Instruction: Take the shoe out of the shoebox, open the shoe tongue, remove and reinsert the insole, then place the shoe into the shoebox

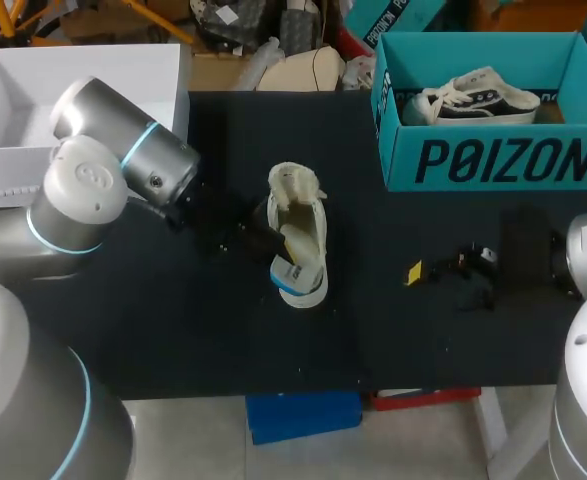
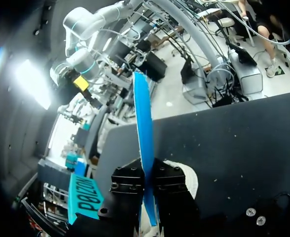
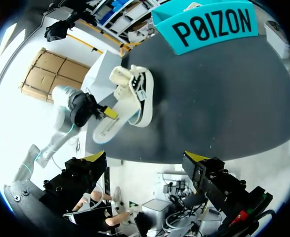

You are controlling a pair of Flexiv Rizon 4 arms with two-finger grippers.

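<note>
Pinching the blue insole (image 2: 144, 123) edge-on with left fingers (image 2: 127, 185), seemingly half out of the white shoe (image 1: 298, 205) on the bench (image 1: 393, 330). Holding right fingers (image 3: 96, 157) spread, well apart from it.

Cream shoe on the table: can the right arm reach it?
Probably yes: the right gripper is open, with bare table between it and the cream shoe. The left gripper grips the insole from the far side.

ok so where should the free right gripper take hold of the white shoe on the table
Probably the mid sidewall of the white shoe, coming in from the side facing the right gripper, whose fingers are open. The shoe lies lengthwise with that flank bare, while the left gripper holds the blue-and-white insole from the other side.
</note>
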